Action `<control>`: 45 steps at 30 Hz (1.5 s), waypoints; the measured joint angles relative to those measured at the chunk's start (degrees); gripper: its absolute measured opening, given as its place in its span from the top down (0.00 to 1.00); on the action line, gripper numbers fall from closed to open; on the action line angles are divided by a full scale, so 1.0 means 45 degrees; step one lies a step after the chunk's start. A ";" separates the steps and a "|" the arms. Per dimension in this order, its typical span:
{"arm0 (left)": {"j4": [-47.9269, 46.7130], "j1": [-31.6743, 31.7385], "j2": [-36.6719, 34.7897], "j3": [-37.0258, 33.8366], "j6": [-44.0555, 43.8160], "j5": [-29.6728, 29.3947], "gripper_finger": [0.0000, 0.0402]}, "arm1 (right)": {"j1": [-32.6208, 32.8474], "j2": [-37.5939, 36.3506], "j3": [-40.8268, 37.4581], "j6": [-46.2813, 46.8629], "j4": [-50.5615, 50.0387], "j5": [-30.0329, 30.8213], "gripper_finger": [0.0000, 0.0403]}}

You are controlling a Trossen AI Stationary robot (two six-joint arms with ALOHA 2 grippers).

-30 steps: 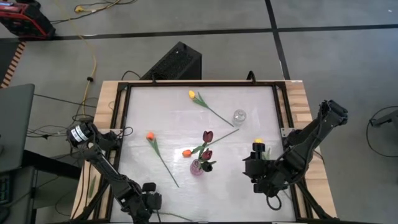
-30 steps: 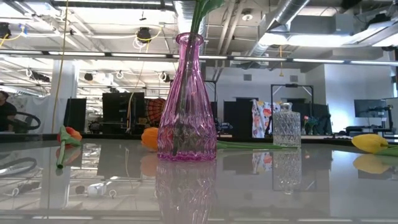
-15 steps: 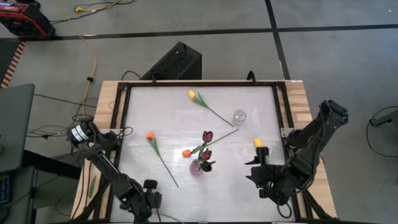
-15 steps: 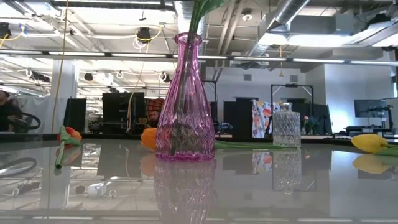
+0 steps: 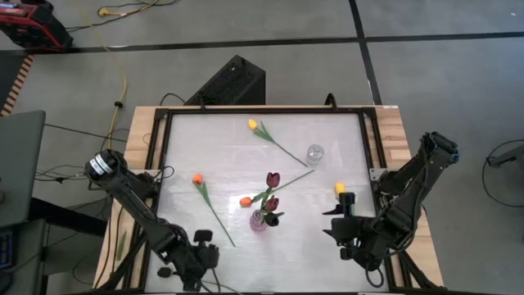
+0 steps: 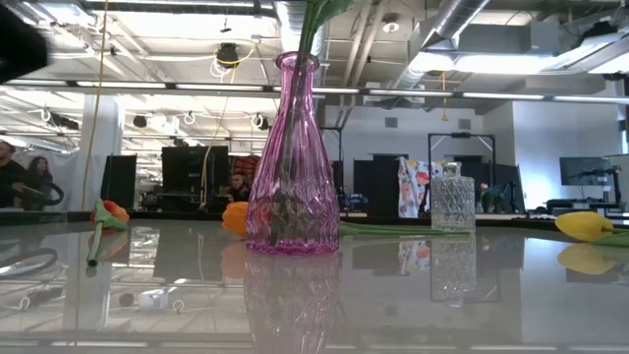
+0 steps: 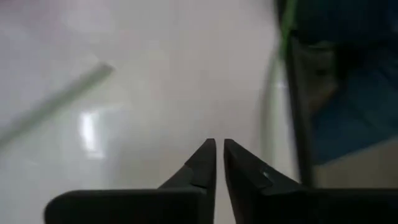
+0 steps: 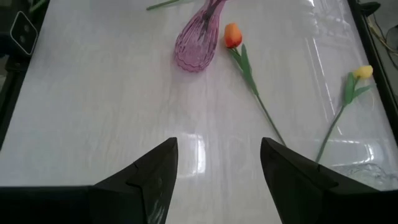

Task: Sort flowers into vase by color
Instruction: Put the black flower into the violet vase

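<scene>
While its two dark fingers stand wide apart with nothing between them, the right gripper (image 5: 342, 232) hangs well above the near right part of the shiny white table (image 5: 229, 156). The right arm bends in from the right edge, with its elbow out past the wooden frame. A yellow tulip head (image 5: 340, 188) lies just beyond that gripper.

The left gripper (image 5: 199, 260) sits at the near left corner, fingers pinched almost shut on nothing. Its arm runs along the left side, folded low.

Near the middle stands a pink ribbed glass vase (image 6: 293, 167) holding two dark maroon tulips (image 5: 273, 180). An orange tulip head (image 5: 246, 201) lies just left of it. Another orange tulip with a long green stem (image 5: 197, 179) lies farther left. A second yellow tulip on a green stem (image 5: 253, 124) lies at the far side, and a small clear glass vase (image 5: 314, 153) stands to its right.
</scene>
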 joint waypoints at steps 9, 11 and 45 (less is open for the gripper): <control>0.0328 -0.0760 0.1092 -0.0005 -0.2434 0.1230 0.69 | -0.0013 0.0000 0.0005 -0.0429 -0.0053 0.0011 0.37; 0.0362 -0.0944 0.1322 -0.0005 -0.2318 0.1101 0.65 | -0.0064 0.0000 0.0005 -0.0640 -0.0044 0.0015 0.37; -0.3722 -0.0251 -0.0231 0.0554 0.1232 -0.6529 1.00 | -0.0611 -0.0024 0.0473 -0.0743 -0.0072 -0.0061 0.37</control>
